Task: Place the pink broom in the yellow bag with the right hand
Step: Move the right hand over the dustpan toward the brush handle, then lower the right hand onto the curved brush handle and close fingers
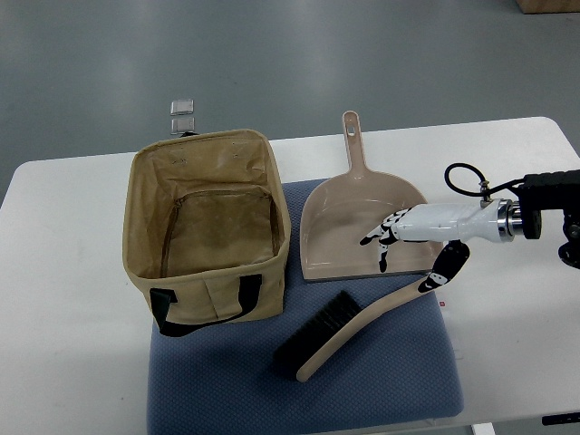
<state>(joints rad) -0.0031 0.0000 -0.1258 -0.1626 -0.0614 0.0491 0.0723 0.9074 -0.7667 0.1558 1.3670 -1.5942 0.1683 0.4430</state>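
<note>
Pink plastic forms the broom, which lies flat on a blue mat spread over the white surface, its long axis running on a slant from the black bristles at the lower left up to the handle end at the upper right. That handle end sits just under the right robot hand, whose arm comes in from the right edge; the thumb hangs down close to the handle tip, though whether it touches cannot be told. The fingers are spread loosely over the dustpan and hold nothing. So the broom lies below and slightly left of the hand, nearest at its handle. The yellow bag stands open-topped well to the left, beyond the dustpan. No left arm shows.
</note>
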